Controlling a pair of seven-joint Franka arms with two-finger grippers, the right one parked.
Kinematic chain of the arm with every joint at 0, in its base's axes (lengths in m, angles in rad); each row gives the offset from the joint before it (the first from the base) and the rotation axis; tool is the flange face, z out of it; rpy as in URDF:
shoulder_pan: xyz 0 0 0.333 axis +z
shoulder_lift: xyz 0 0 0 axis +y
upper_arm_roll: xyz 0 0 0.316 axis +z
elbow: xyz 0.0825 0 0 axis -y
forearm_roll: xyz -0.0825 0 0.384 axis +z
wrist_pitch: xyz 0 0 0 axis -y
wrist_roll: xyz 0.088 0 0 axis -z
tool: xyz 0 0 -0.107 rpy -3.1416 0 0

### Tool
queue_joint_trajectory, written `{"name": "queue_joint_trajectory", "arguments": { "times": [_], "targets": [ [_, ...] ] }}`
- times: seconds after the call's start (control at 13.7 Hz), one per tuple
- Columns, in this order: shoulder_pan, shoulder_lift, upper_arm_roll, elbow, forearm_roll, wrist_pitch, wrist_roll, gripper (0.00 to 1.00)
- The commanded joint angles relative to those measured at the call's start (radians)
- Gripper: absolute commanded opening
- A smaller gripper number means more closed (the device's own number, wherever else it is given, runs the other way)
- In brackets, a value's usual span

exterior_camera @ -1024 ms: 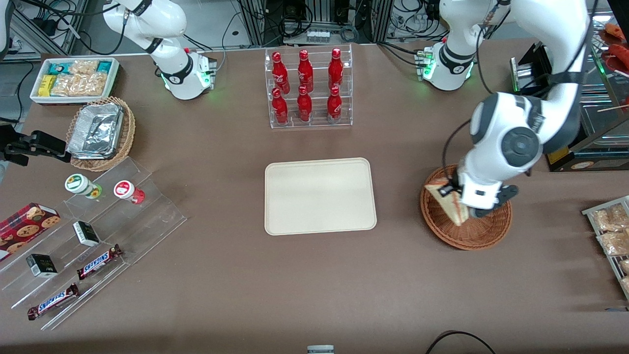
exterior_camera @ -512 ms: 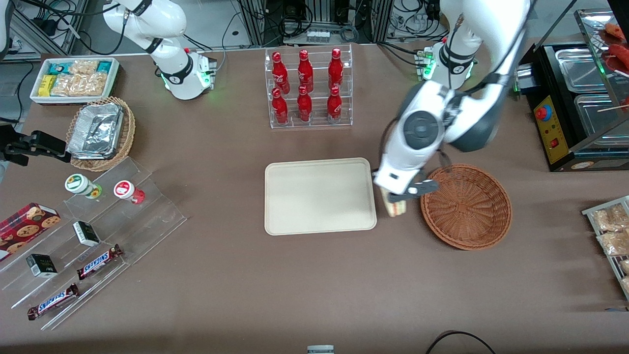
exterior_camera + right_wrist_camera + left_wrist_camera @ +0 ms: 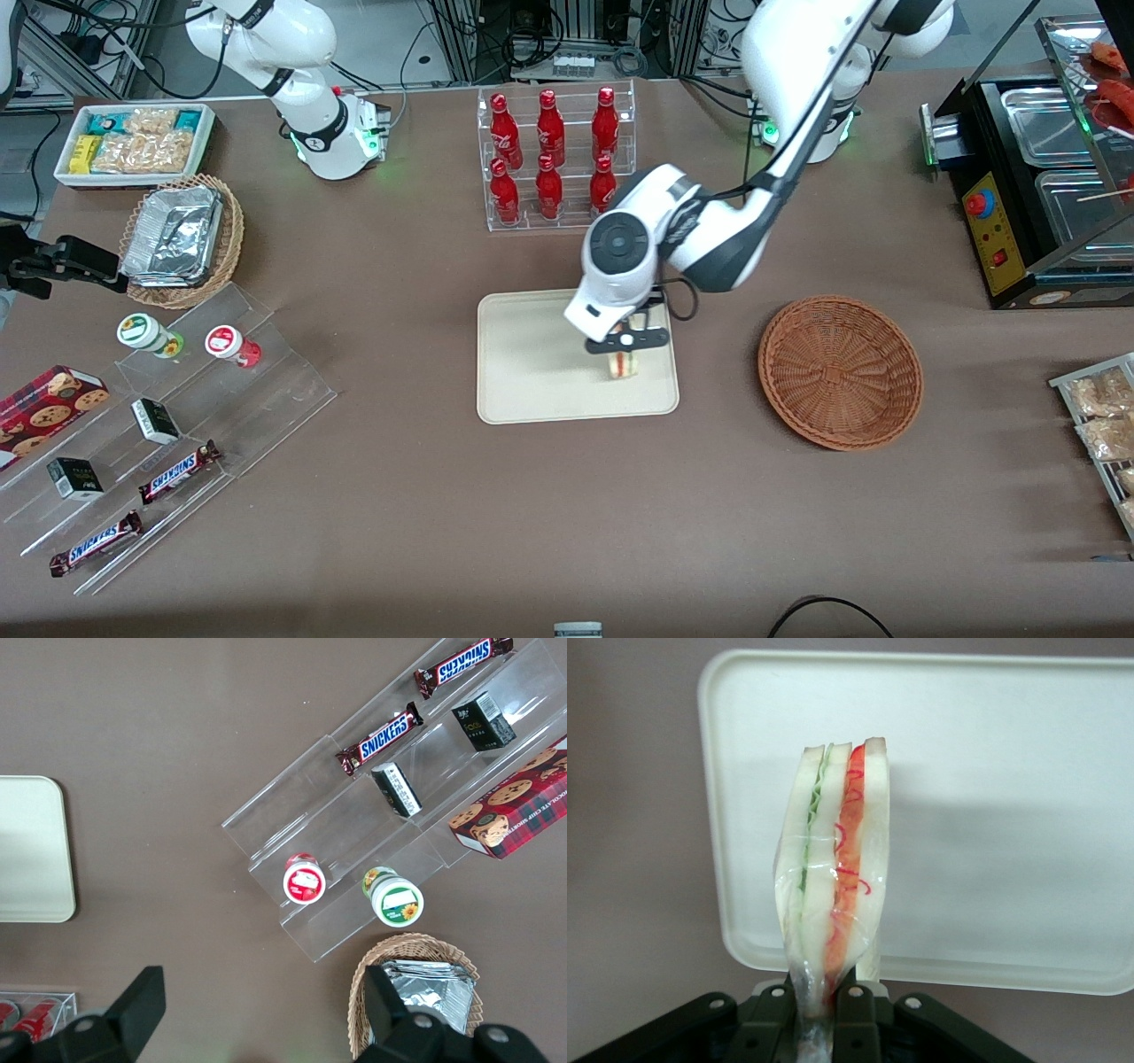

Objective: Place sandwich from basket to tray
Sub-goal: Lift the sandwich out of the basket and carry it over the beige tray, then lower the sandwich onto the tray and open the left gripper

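The end effector (image 3: 623, 343) pinches the sandwich (image 3: 624, 364) by one corner, holding it edge-up above the tray (image 3: 532, 372), toward the side nearest the empty basket (image 3: 840, 372) on the counter (image 3: 567, 496).

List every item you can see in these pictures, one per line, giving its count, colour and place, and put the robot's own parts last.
sandwich: one, white bread with red and green filling, held above the tray
tray: one, cream, table centre
basket: one, reddish-brown wicker, beside the tray toward the working arm's end
bottles: six, red, in a clear rack farther from the front camera than the tray
foil containers: silver, in a tan basket toward the parked arm's end
Snickers bars: two, brown, on a clear stepped stand
gripper: one, black, above the tray, shut on the sandwich
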Motion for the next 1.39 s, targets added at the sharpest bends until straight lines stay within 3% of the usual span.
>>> {"name": "queue_joint_trajectory", "arguments": {
  "times": [0.0, 1.24, 1.32],
  "targets": [
    [-0.047, 0.101, 0.015, 0.136, -0.008, -0.032, -0.045, 0.00],
    [-0.073, 0.191, 0.022, 0.159, 0.015, 0.076, -0.121, 0.00],
    [-0.073, 0.193, 0.022, 0.159, 0.032, 0.077, -0.129, 0.08]
  ]
}}
